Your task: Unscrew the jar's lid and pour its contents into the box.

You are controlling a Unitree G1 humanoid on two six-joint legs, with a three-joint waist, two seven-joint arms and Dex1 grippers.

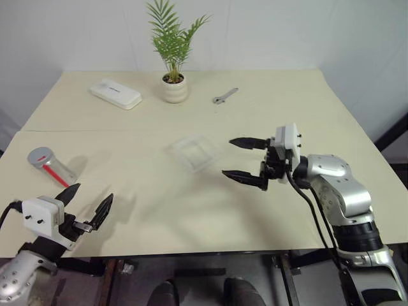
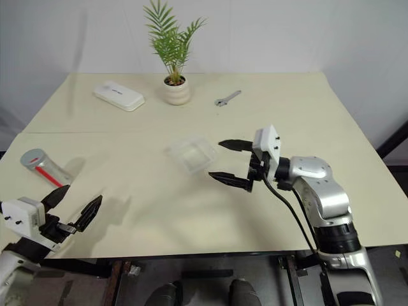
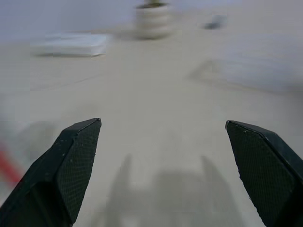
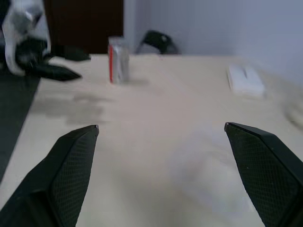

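Jar [image 1: 50, 164] stands upright on the desk [image 1: 191, 210] at the left edge of the head view, grey lid [image 1: 39, 155] on, red mark along its side. Contents not discernible through the wall from here. Box [image 1: 194, 152], clear and shallow, sits at frame centre, well apart from the jar.

My left gripper [image 1: 88, 204] is at lower left, just below the jar, fingers spread wide, nothing between them. My right gripper [image 1: 245, 159] is right of centre, pointing toward the box, jaws likewise wide apart and empty, tips just beside the box's right edge; probably not touching, though the clear plastic makes the edge hard to read.

Upper part of frame: white flat case [image 1: 115, 93] at upper left, white plant pot [image 1: 174, 87] with a palm at top centre, small wrench [image 1: 225, 95] to its right.
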